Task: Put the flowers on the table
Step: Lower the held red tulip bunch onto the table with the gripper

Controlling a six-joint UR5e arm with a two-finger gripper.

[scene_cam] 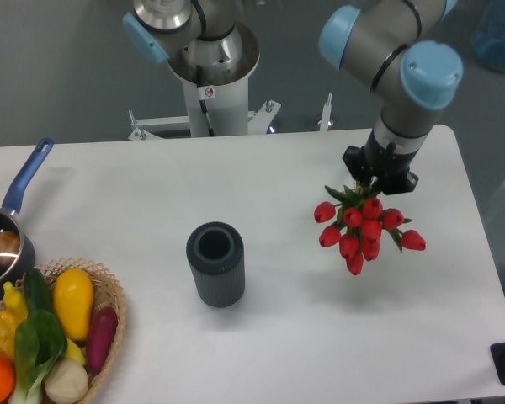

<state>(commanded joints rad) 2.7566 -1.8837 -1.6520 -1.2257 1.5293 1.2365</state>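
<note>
— Where were the flowers (364,229) at that moment?

— Well to the right of the grey ribbed vase (215,263), hanging in the air with the red buds pointing down and toward the camera. Their shadow lay on the white bench (261,181) beneath them, so they looked clear of its surface.

— And the pincer (372,183)?

— Directly above the bunch, pressed together on the green stem ends; the fingertips themselves were hidden among the leaves.

— What else stood around the vase?

— The vase was upright and open-topped, near the middle of the bench. Left of it and nearer the camera sat a wicker basket (109,313) of mixed vegetables, and just beyond the basket a small pan (2,246) with a blue handle, at the bench's left edge.
</note>
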